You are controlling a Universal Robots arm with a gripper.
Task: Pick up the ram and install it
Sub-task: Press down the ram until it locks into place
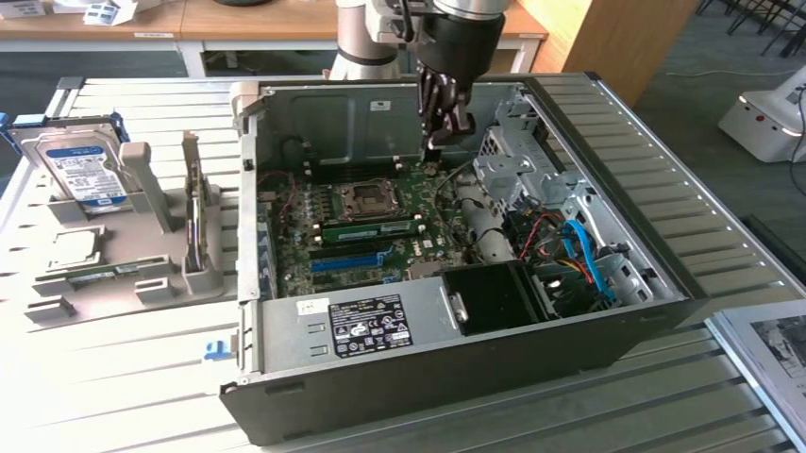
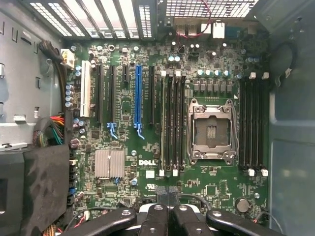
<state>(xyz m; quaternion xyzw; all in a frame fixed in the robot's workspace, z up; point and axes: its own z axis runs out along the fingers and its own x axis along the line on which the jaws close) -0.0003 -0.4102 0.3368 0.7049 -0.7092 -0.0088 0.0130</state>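
Note:
The ram (image 1: 369, 229) is a long green stick standing in a memory slot on the motherboard, just beside the CPU socket (image 1: 368, 196). In the wrist view the ram (image 2: 163, 123) shows edge-on as a pale green strip in the slot farthest from the socket (image 2: 211, 130). My gripper (image 1: 435, 142) hangs inside the open computer case, above the far end of the board and well above the stick. The gripper (image 2: 167, 194) is shut with its black fingers pressed together and nothing between them.
A silver hard drive (image 1: 82, 170) with a blue-white label stands in a grey holder (image 1: 189, 264) at the exterior view's left, with a square processor chip (image 1: 74, 247) in front of it. Inside the case are the power supply (image 1: 365, 326), a drive cage (image 1: 529, 160) and blue cables (image 1: 586, 260).

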